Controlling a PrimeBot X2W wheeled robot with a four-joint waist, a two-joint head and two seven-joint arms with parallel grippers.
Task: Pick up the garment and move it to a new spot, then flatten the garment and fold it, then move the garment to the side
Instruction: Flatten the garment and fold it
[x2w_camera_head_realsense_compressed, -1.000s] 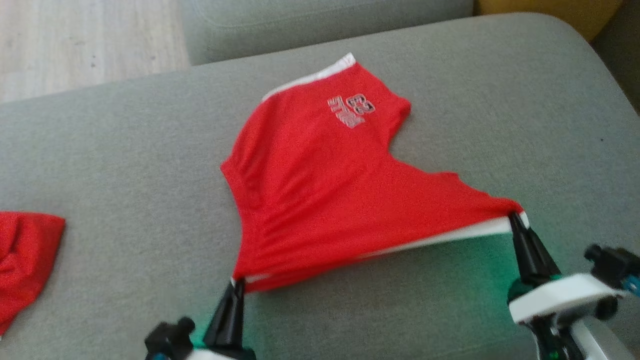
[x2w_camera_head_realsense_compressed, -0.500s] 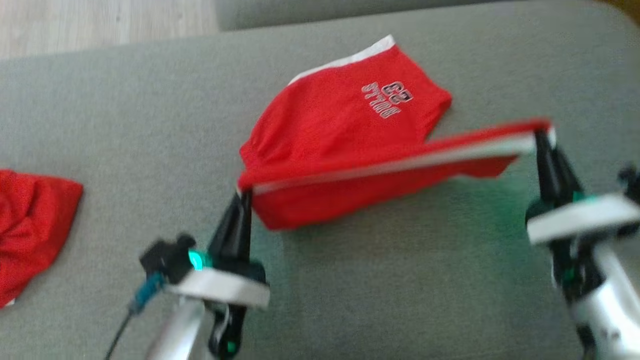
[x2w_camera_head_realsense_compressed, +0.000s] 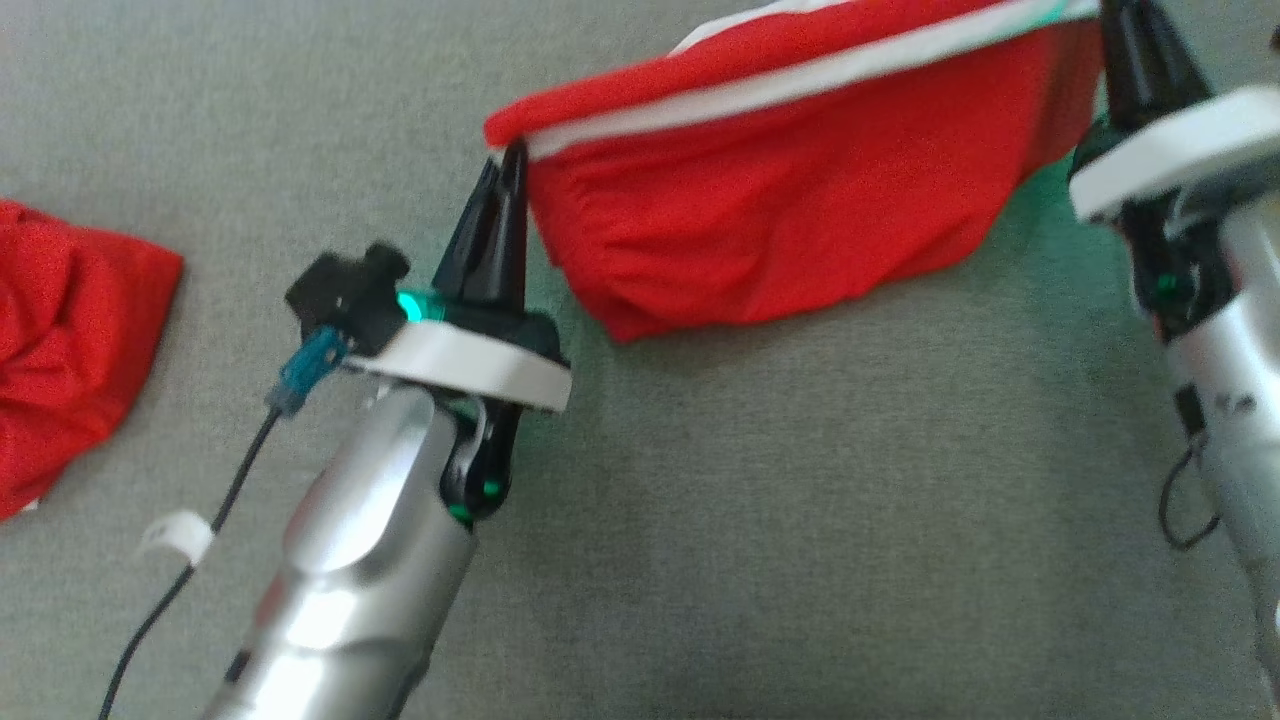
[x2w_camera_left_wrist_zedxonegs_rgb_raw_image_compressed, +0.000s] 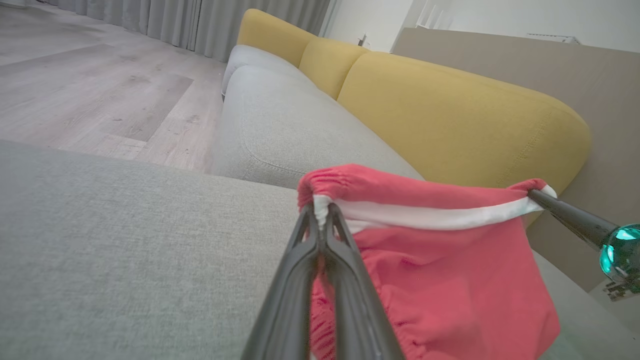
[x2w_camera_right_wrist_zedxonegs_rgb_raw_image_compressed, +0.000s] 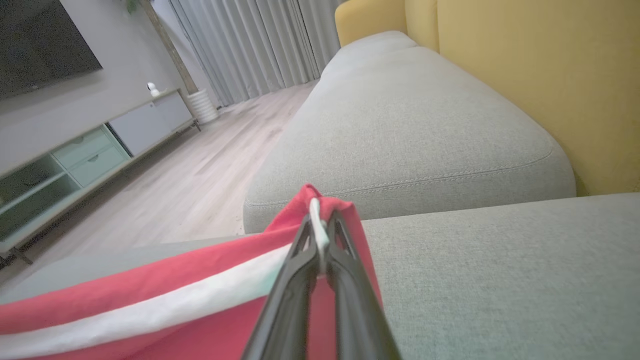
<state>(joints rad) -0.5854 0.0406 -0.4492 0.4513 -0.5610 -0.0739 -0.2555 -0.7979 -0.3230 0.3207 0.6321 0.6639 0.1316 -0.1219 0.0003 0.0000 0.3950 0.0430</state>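
Pinched shut, the left gripper (x2w_camera_head_realsense_compressed: 510, 160) holds one end of the garment's (x2w_camera_head_realsense_compressed: 780, 200) white-banded edge, its two dark fingers pressed together on bunched cloth. Its silver forearm (x2w_camera_head_realsense_compressed: 370, 560) rises from the lower left of the head view, slanting up and a little to the right, with a black cable (x2w_camera_head_realsense_compressed: 180, 580) hanging beside it. The right gripper (x2w_camera_head_realsense_compressed: 1112, 20) comes in along the right edge on its own silver forearm (x2w_camera_head_realsense_compressed: 1235, 400), fingers pointing up, and is closed in the same way on the other end of that edge at the top right corner. In each wrist view the finger ends meet on gathered red and white fabric.

Between the two grips the edge is pulled into a nearly straight line, a white stripe under a red hem, higher at the right end. Below it the garment sags as a red pouch with soft wrinkles, puckered tightest near the left gripper. It hangs over the grey sofa cushion (x2w_camera_head_realsense_compressed: 750, 560); whether its lowest fold touches the cushion cannot be told through the blur.

Well apart to the left, a smaller bunched red piece (x2w_camera_head_realsense_compressed: 70, 350) lies on the same cushion. Beyond are a second grey seat cushion (x2w_camera_left_wrist_zedxonegs_rgb_raw_image_compressed: 280, 125), yellow backrests (x2w_camera_left_wrist_zedxonegs_rgb_raw_image_compressed: 450, 110), pale wood floor (x2w_camera_left_wrist_zedxonegs_rgb_raw_image_compressed: 100, 90), grey curtains (x2w_camera_right_wrist_zedxonegs_rgb_raw_image_compressed: 260, 45) and a low cabinet (x2w_camera_right_wrist_zedxonegs_rgb_raw_image_compressed: 75, 155).
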